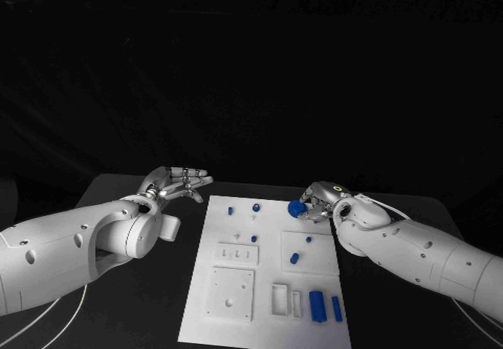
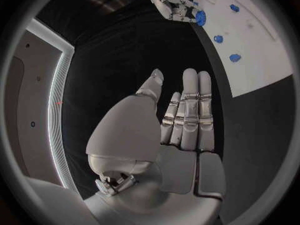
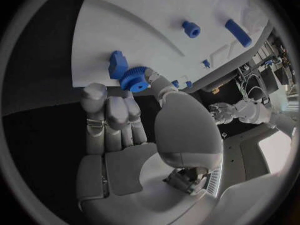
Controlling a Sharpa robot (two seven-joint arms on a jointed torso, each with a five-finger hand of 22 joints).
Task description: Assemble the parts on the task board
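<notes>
Black table, left robot hand (image 1: 180,182) flat, empty, right robot hand (image 1: 320,201) pinching blue gear (image 1: 298,209) above task board (image 1: 210,291)

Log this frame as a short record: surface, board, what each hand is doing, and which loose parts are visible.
surface: black table
board: white task board, lying between the arms
left hand: left hand off the board's far left corner, fingers extended, holding nothing
right hand: right hand at the board's far right edge, holding a blue gear in its fingertips
loose parts: two long blue bars at the near right; small blue pieces mid-board
</notes>
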